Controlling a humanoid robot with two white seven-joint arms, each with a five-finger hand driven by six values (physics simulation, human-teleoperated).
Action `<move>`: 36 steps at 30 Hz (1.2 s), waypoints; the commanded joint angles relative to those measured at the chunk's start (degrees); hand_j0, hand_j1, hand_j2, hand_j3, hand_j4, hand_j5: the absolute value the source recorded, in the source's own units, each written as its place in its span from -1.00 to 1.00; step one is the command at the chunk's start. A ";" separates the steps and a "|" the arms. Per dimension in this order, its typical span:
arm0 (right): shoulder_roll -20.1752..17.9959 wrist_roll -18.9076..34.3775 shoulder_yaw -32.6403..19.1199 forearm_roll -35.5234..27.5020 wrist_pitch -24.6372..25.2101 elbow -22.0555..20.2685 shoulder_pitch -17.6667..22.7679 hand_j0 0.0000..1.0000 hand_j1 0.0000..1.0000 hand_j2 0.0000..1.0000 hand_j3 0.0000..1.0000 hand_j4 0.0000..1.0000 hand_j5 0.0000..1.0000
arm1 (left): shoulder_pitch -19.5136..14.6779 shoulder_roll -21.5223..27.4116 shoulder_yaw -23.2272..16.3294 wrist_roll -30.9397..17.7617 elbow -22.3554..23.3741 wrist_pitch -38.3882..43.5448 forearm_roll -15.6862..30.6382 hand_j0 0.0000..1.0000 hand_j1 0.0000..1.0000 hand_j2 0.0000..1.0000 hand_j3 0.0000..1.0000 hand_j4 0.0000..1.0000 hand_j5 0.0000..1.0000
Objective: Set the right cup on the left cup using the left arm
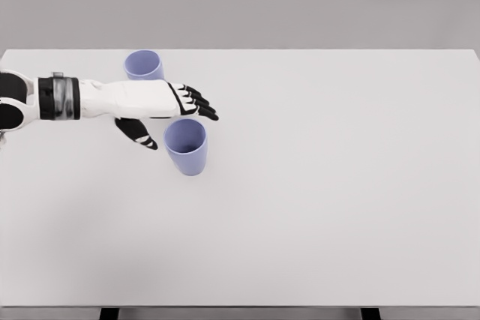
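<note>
Two lavender-blue cups stand upright on the white table (315, 207). The right cup (186, 148) is nearer me, left of centre. The left cup (143, 64) stands farther back, partly hidden by my forearm. My left hand (174, 124) reaches in from the left, just above and beside the right cup's rim. Its fingers (199, 103) are stretched out past the rim's far side and the thumb (138, 133) hangs to the cup's left. The hand is open and holds nothing; I cannot tell if it touches the cup.
The white table spreads wide to the right and front of the cups. Its back edge (300, 50) meets a grey wall. Dark table legs (109, 313) show at the bottom edge.
</note>
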 commanded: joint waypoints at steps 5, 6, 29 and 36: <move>0.00 0.02 0.00 0.07 -0.03 0.01 0.00 1.00 1.00 1.00 1.00 1.00 1.00 | 0.09 -1.37 -0.09 0.03 0.65 0.16 -1.40 1.00 1.00 1.00 1.00 1.00 1.00; 0.00 0.02 0.00 0.07 -0.03 0.01 0.00 1.00 1.00 1.00 1.00 1.00 1.00 | 0.18 -1.10 -0.17 0.03 0.65 0.16 -1.40 1.00 1.00 1.00 1.00 1.00 1.00; 0.00 0.02 0.00 0.07 -0.03 0.01 0.00 1.00 1.00 1.00 1.00 1.00 1.00 | 1.67 -1.98 -0.53 0.03 0.82 0.16 -3.51 1.00 1.00 1.00 1.00 1.00 1.00; 0.00 0.02 0.00 0.07 -0.03 0.01 0.00 1.00 1.00 1.00 1.00 1.00 1.00 | 1.76 -1.98 -0.61 0.03 1.00 0.16 -4.92 0.61 0.61 0.61 0.61 0.61 0.61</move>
